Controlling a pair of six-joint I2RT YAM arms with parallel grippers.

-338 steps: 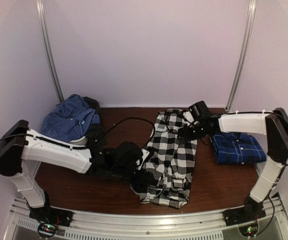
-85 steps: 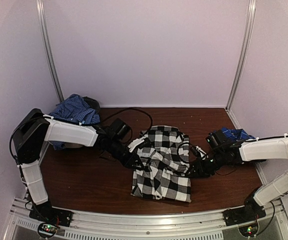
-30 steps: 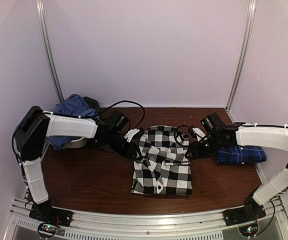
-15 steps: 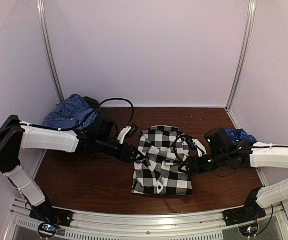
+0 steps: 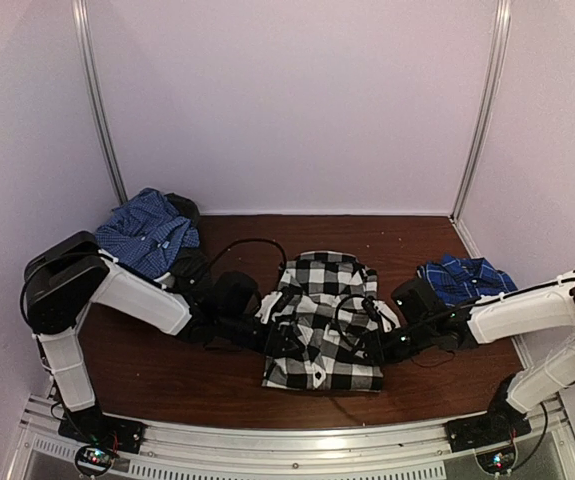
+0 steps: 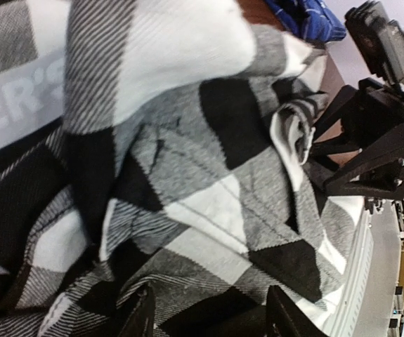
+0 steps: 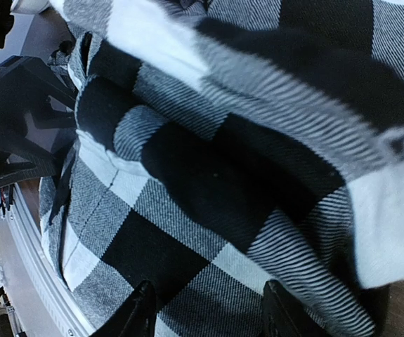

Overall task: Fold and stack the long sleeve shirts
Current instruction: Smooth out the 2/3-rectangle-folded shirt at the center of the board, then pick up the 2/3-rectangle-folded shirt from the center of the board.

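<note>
Readable text: one item. In the left wrist view there's a grey label (image 6: 15,105) on the black-and-white check shirt (image 5: 324,320). It has white capitals "ER'S", and the start of the word is cut off by the frame edge.

Check shirt:
- Sits mid table (image 5: 157,365), between the two arms, folded to a rough rectangle.
- Long axis runs near-to-far, from the arm bases toward the back wall.
- Far end is narrower and rumpled. Near end is squarer and flatter, close to the table's front edge.
- Can't tell which end carries the collar.

Blue shirt (image 5: 465,278):
- Folded, on the right side of the table, just beyond the right forearm.
- Apart from the check shirt, so the two are not stacked.
- Long axis roughly left-right.

Crumpled blue cloth (image 5: 145,232) sits in the back-left corner, with a black cloth piece (image 5: 185,212) right beside it.

Left pincer (image 6: 209,317):
- Low at the check shirt's left edge, on the near half.
- Fingers stand apart, released. Check cloth lies across the gap with no pinch visible.

Right pincer (image 7: 207,310):
- Mirror position at the shirt's right edge.
- Fingers apart, released. Cloth is bunched in front of the gap.

The two pincers face each other across the shirt. The right one shows at the far side of the cloth in the left wrist view.
</note>
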